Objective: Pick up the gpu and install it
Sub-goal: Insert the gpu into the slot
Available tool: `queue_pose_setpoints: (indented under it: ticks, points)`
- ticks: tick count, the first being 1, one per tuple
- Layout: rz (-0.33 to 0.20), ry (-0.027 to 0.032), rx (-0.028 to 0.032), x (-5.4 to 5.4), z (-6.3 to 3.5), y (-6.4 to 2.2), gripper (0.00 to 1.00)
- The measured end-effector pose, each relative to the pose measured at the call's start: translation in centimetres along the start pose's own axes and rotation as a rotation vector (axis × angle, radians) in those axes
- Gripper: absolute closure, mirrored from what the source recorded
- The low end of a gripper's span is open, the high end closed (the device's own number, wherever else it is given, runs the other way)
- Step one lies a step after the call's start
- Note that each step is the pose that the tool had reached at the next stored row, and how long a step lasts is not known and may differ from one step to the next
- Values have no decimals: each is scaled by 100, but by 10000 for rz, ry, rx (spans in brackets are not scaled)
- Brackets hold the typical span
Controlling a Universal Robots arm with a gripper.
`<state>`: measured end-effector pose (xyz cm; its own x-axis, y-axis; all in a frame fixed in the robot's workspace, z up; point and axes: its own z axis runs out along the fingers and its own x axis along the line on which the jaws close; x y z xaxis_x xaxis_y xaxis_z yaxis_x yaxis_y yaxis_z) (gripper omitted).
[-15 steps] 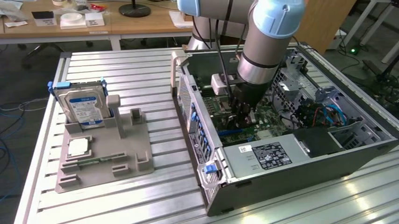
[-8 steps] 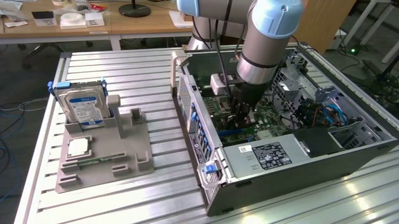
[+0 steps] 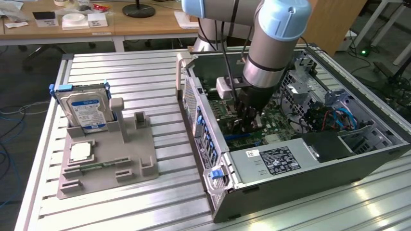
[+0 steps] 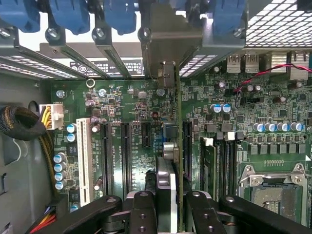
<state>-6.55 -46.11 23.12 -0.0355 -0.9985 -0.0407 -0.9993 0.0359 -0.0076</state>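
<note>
From the exterior view's left, the grey moulded parts holder (image 3: 106, 163) carries a silver hard drive (image 3: 85, 109). Inside the open grey computer case (image 3: 308, 159), the black gripper (image 4: 168, 204) pinches the thin edge-on gpu (image 4: 176, 146) above the green motherboard (image 4: 122, 141); judged, it should stay upright and slot-aligned.

Thin gpu (image 4: 178, 161) card on edge, upright over the motherboard, silver bracket toward the case's rear slots

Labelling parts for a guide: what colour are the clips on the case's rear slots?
Blue; the clips show best in the wrist view, above the motherboard.
</note>
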Motion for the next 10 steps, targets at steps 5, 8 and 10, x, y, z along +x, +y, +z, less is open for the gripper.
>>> queue_pose_setpoints:
  ticks: [5,8,10]
  points:
    - [1,4,-3,1,12,1,72]
    - [1,1,-1,1,13,0,72]
    - [1,-1,0,1,18,1,72]
